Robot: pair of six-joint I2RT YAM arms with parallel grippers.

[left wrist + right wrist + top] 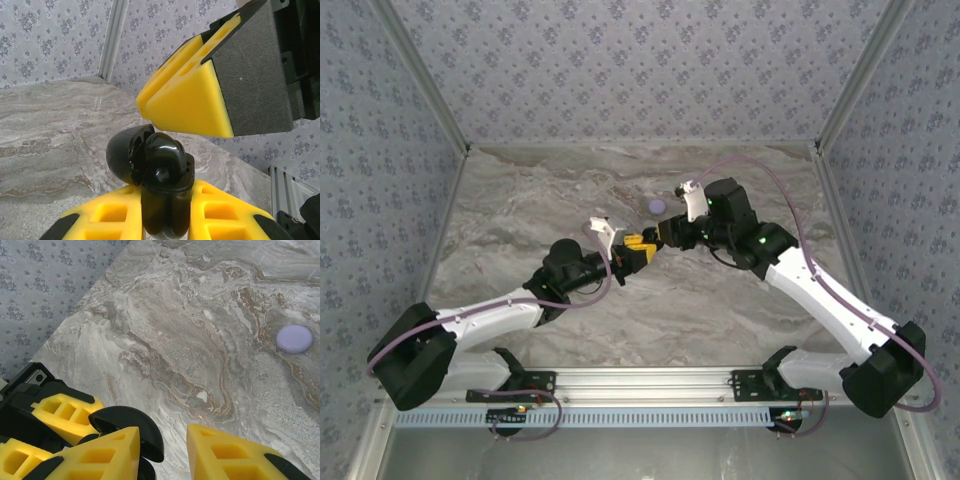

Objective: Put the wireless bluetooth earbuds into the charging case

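Between the yellow fingers of the left gripper (167, 195) sits the charging case (162, 217), pinched at its sides, with its lid (122, 152) swung open toward the left finger. Just above the open case hangs the right gripper (146, 102); whether it touches the case I cannot tell. In the right wrist view its fingers (100, 455) stand spread over the marble table (190, 340), the lid just beside its left finger. A lilac disc (294, 338) lies well ahead, to its right.
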